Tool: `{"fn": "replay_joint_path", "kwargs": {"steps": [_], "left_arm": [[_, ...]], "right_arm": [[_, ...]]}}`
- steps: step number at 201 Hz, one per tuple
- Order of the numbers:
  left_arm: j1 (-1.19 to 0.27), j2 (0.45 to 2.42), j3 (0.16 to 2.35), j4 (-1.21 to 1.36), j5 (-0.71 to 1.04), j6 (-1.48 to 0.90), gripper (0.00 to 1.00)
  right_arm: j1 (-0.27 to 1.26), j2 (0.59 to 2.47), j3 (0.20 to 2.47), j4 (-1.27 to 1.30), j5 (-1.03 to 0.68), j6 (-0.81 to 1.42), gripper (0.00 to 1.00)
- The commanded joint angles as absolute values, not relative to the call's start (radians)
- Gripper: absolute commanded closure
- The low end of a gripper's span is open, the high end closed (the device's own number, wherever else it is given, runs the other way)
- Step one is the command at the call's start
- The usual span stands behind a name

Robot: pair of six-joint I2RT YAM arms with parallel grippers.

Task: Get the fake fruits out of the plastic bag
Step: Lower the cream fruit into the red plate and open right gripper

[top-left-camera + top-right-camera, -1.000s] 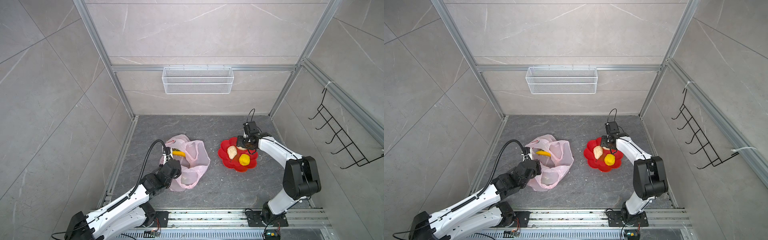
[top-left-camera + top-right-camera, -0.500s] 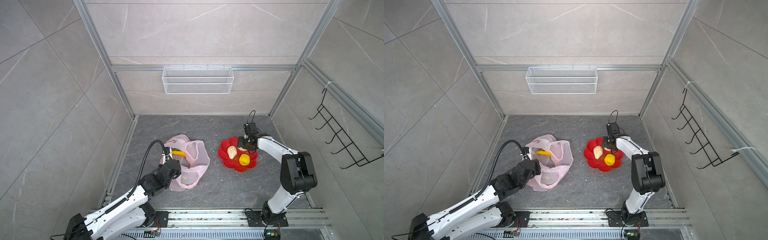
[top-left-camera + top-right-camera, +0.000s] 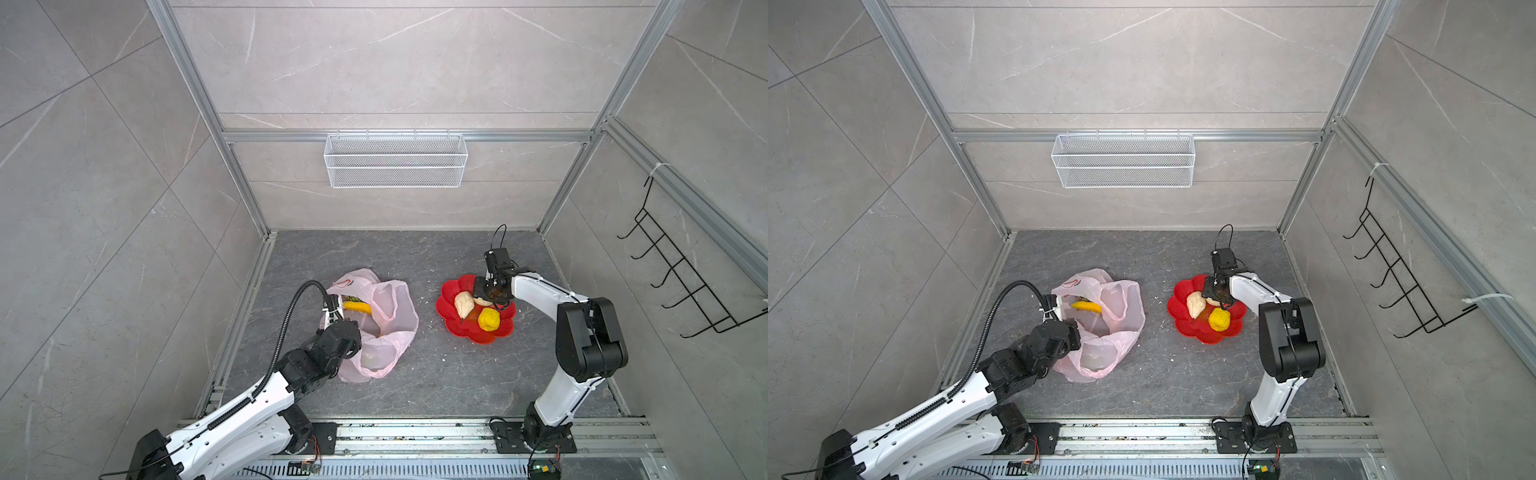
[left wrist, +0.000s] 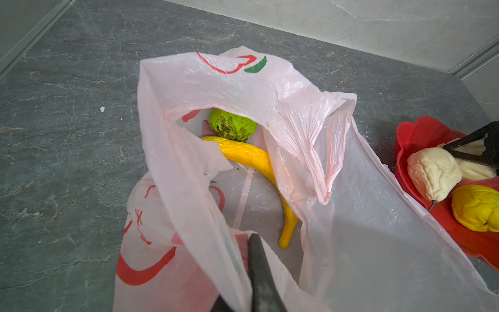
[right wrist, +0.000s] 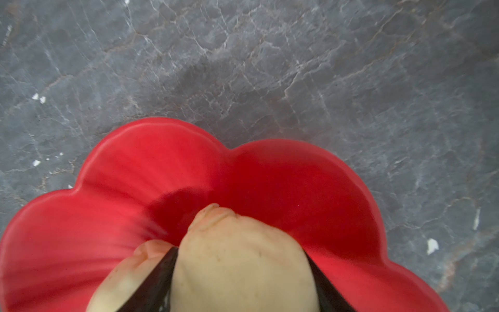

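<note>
The pale-pink plastic bag lies open on the grey floor at the left. My left gripper is shut on its near rim. Inside lie a yellow banana and a green netted ball. My right gripper is shut on a pale beige fruit, low over the back of the red flower-shaped dish. In the dish lie another beige fruit and a yellow lumpy fruit.
A white wire basket hangs on the back wall and a black hook rack on the right wall. Tiled walls close in the floor on three sides. A metal rail runs along the front edge.
The right arm's elbow has shifted slightly, while its gripper stays at the dish with the beige fruit. The left gripper and the bag have not moved.
</note>
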State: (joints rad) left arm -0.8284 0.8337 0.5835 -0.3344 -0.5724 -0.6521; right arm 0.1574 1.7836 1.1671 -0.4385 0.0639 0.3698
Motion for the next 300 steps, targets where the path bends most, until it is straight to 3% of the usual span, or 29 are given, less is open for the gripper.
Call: {"fn": "replay_joint_path", "kwargs": {"steps": [1, 86, 196, 251, 300], "left_arm": [[-0.823, 0.816, 0.593, -0.347, -0.58, -0.664, 1.0], [-0.822, 0.798, 0.591, -0.365, -0.583, -0.675, 1.0], [-0.823, 0.764, 0.594, -0.411, -0.592, -0.683, 1.0], [-0.823, 0.731, 0.585, -0.451, -0.604, -0.692, 1.0], [-0.822, 0.679, 0.58, -0.487, -0.616, -0.695, 0.88]], "right_arm": [[0.158, 1.804, 1.154, -0.431, 0.065, 0.372, 0.52], [0.158, 1.835, 1.174, -0.44, 0.069, 0.37, 0.46], [0.158, 1.787, 1.184, -0.473, 0.082, 0.372, 0.28], [0.158, 1.745, 1.186, -0.497, 0.09, 0.371, 0.26], [0.159, 1.655, 1.182, -0.542, 0.092, 0.366, 0.25]]}}
